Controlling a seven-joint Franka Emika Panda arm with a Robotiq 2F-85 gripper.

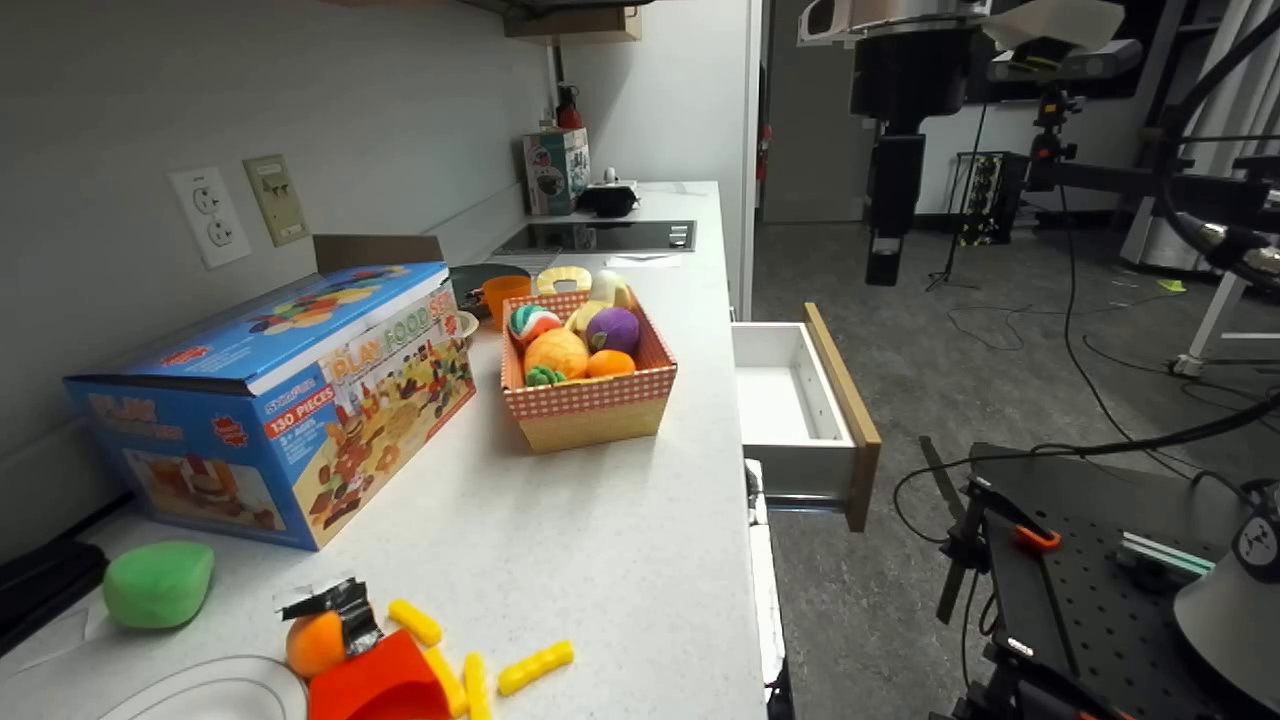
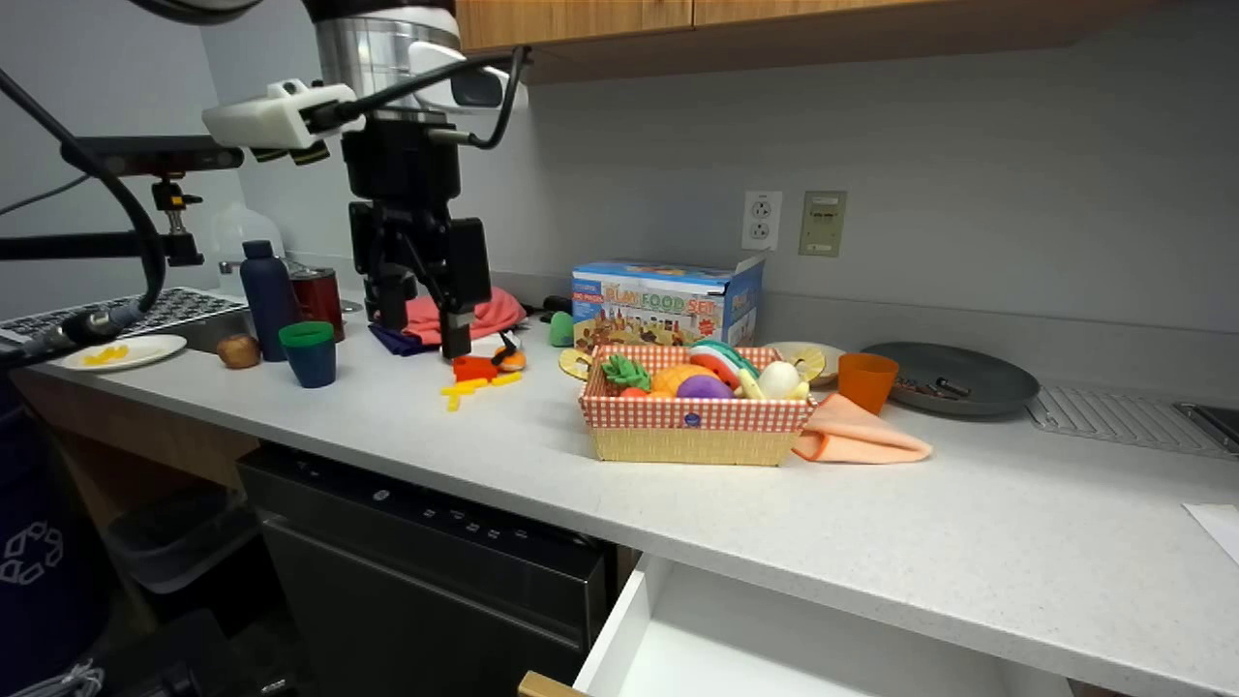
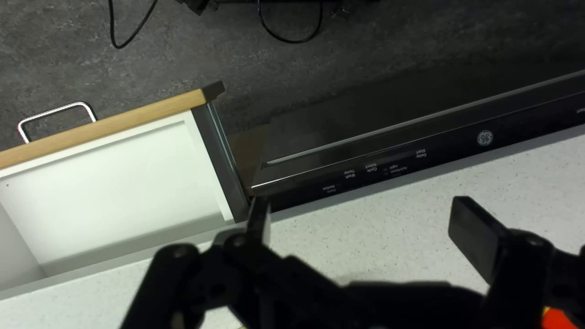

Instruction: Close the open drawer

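Observation:
The drawer stands pulled out below the counter in both exterior views (image 1: 785,395) (image 2: 774,649). It also shows in the wrist view (image 3: 105,187), at the left. Its inside is white, its visible outer side is dark grey and its front is light brown wood. A metal bar handle (image 3: 57,109) is on its front, seen in the wrist view. The drawer looks empty where visible. My gripper (image 3: 363,221) is open and empty, with its fingers wide apart. It hangs above counter height, apart from the drawer, in both exterior views (image 1: 883,260) (image 2: 423,324).
A black dishwasher (image 2: 416,561) adjoins the drawer under the white counter (image 1: 620,550). On the counter are a basket (image 1: 590,420) of toy food, a play food box (image 1: 300,400) and loose toy pieces. A black platform (image 1: 1090,600) with cables stands opposite.

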